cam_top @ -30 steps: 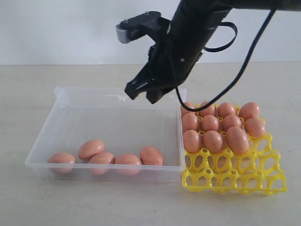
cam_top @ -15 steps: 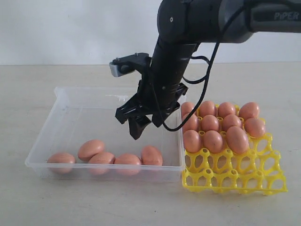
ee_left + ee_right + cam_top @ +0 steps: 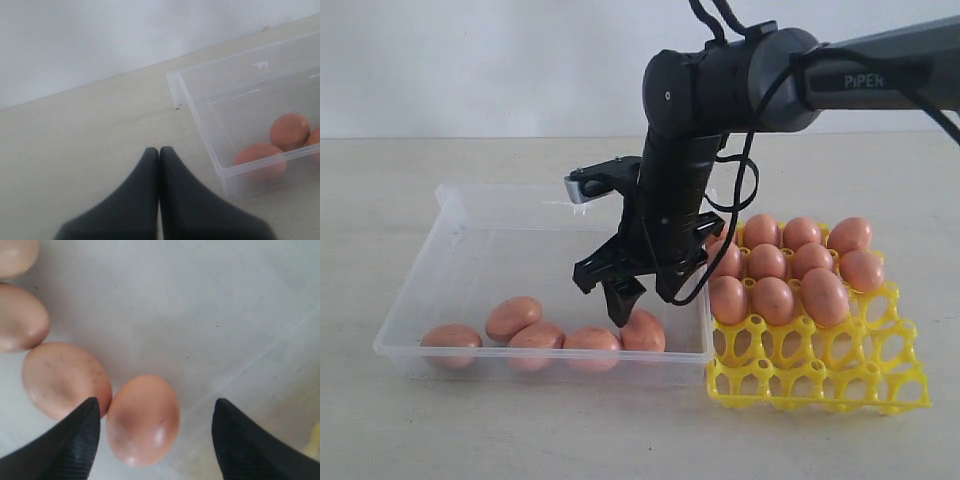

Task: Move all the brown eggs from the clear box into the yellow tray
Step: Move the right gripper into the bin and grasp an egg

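Note:
The clear box (image 3: 412, 290) holds several brown eggs in a row along its near wall, among them one at the far left (image 3: 450, 337) and the rightmost one (image 3: 643, 330). My right gripper (image 3: 641, 303) is open, low inside the box, just above that rightmost egg. In the right wrist view the egg (image 3: 143, 420) lies between the spread fingers (image 3: 90, 425), touching its neighbour (image 3: 65, 380). The yellow tray (image 3: 820, 375) has several eggs (image 3: 774, 298) in its far rows, and its near cups are bare. My left gripper (image 3: 159, 150) is shut and empty over the table beside the box corner (image 3: 176, 85).
The tray stands right against the box's right wall (image 3: 705, 300). The right arm's black cable (image 3: 745, 190) loops beside the wrist over the tray's far left corner. A white wall (image 3: 470, 60) backs the beige table (image 3: 520, 430).
My right gripper has come down from above the box's far rim into the box and now hangs open over the rightmost egg. The eggs have not moved.

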### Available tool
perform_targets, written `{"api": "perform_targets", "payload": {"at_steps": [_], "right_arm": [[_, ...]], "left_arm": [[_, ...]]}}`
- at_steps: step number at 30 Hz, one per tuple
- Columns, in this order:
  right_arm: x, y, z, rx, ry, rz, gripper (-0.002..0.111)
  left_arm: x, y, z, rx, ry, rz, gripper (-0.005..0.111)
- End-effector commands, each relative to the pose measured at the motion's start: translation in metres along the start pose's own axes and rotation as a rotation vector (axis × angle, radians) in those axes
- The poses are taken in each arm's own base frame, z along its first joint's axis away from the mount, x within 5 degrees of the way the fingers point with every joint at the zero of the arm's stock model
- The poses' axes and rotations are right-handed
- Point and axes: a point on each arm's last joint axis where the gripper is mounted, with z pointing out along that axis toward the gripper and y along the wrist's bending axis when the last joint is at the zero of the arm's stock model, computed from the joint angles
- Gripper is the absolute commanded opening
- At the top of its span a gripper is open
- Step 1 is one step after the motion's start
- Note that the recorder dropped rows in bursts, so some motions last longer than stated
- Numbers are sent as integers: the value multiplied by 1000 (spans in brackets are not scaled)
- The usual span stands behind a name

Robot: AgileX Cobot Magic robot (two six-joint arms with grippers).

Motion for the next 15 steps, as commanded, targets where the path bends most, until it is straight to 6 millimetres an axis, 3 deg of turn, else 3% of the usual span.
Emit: {"api": "perform_targets", "payload": {"at_steps": [1,15], "right_arm": [[-3,-2,3,17,-18,1,62],[0,-3,8,8,30,94,62]], "left_arm": [[-1,0,0,-1,-10,-7,-4],[-1,0,0,-1,-10,-7,-4]]}}
